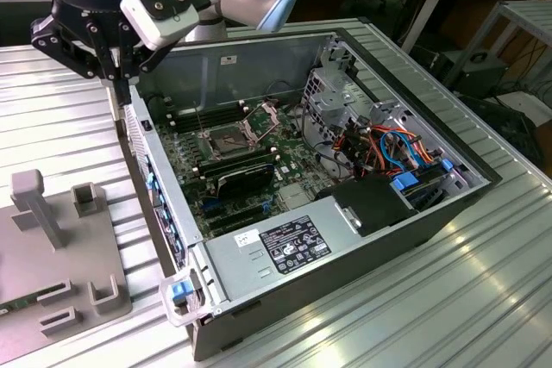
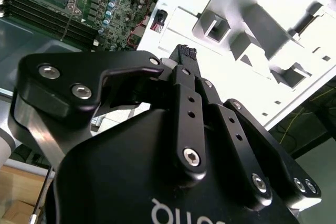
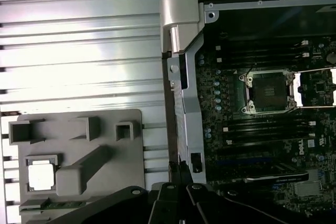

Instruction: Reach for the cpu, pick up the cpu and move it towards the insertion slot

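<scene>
The gripper (image 2: 187, 52), fingers pressed together on nothing, hangs over the computer case (image 3: 181, 30) wall, between the grey holder (image 3: 134, 161), whose square pocket keeps the cpu (image 3: 41, 176) seated, and the insertion slot (image 3: 268, 92), its bracket (image 3: 316, 86) open, seemingly ready.

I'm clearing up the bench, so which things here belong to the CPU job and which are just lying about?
Job: CPU, in the grey fixture tray; insertion slot, bracket open; gripper, shut, holding nothing.
Lying about: memory slots; black heatsink; power supply; drive cage; coloured cables.
</scene>
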{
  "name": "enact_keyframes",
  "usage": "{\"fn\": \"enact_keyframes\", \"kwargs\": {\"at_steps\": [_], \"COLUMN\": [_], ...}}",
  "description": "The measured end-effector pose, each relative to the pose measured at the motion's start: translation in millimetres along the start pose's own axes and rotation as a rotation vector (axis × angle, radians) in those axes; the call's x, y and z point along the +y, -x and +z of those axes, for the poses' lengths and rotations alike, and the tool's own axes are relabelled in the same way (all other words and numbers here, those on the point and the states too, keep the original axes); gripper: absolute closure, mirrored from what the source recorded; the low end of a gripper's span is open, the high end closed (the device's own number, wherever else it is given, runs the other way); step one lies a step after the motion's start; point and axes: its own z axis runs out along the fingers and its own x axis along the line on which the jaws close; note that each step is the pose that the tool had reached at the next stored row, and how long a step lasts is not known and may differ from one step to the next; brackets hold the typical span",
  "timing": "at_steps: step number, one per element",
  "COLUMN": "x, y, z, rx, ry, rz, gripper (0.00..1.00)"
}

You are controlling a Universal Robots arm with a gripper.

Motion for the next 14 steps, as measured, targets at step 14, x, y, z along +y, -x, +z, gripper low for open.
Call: {"fn": "enact_keyframes", "kwargs": {"at_steps": [14], "x": [-1.5], "y": [-18.0], "z": [1.1], "rx": [0.0095], "ry": [-0.0006], "rz": [0.0], "gripper": [0.89]}}
